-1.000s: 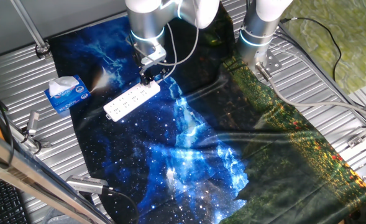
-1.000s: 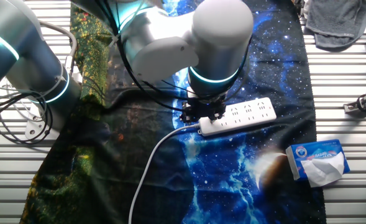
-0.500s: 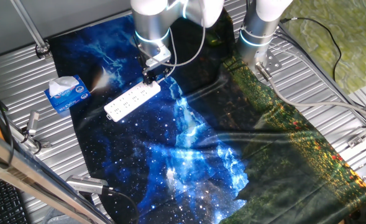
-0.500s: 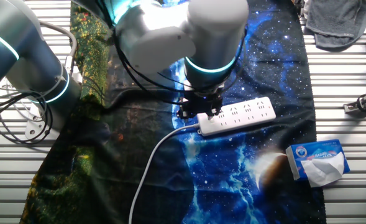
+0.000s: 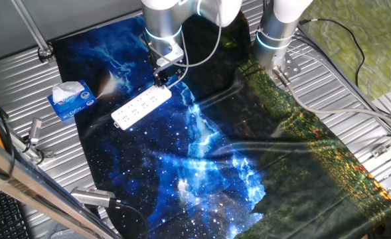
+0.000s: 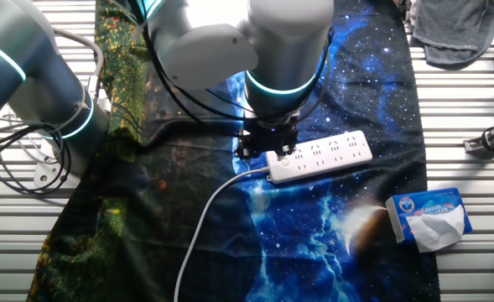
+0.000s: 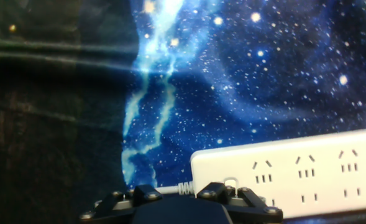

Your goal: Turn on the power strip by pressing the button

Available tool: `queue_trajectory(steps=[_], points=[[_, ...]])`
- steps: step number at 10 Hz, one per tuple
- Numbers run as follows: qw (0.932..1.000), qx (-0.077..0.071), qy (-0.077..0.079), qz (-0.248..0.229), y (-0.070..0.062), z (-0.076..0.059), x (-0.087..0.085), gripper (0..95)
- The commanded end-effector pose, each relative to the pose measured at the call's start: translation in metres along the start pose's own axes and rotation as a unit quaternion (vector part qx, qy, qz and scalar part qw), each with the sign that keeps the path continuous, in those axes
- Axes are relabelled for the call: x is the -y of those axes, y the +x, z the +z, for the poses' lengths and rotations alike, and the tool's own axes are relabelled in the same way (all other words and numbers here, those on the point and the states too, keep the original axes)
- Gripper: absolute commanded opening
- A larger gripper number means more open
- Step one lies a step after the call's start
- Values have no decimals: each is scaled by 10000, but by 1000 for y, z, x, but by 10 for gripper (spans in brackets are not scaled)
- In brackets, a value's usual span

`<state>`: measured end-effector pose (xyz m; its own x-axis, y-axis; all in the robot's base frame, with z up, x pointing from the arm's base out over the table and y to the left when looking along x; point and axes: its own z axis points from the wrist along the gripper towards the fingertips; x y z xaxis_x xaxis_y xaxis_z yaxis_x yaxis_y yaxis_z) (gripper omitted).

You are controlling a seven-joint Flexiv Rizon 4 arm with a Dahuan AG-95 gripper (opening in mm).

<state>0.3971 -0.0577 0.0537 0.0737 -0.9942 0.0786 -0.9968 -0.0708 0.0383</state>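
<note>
The power strip (image 5: 141,106) is a long white bar lying on the starry blue cloth; it also shows in the other fixed view (image 6: 322,155) and in the hand view (image 7: 294,177). Its white cord (image 6: 203,220) leaves from the end under my hand. A small white button (image 7: 230,183) sits at that cord end, just above my hand's dark body. My gripper (image 5: 160,79) hangs over that end, seen also in the other fixed view (image 6: 266,149) and at the hand view's bottom edge (image 7: 179,202). No view shows the fingertips plainly.
A blue-and-white tissue box (image 5: 71,99) stands left of the strip on the cloth's edge, also in the other fixed view (image 6: 429,218). A second arm's base (image 5: 275,33) stands behind. A grey cloth (image 6: 456,29) and metal clamps (image 6: 490,138) lie on the slatted table.
My hand has risen a little from the strip's cord end and drifted slightly toward the back. The power strip has not moved.
</note>
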Motion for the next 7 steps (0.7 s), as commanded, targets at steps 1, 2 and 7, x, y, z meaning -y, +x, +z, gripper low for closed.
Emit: queue_trajectory(steps=[1,2,7], points=[[9990,-9,-55,433,-1,-3,0,0],[9987,-68,-44,499,-2,-5,-1,0],[9922,-213,-7,1232,-9,-15,-3,0]])
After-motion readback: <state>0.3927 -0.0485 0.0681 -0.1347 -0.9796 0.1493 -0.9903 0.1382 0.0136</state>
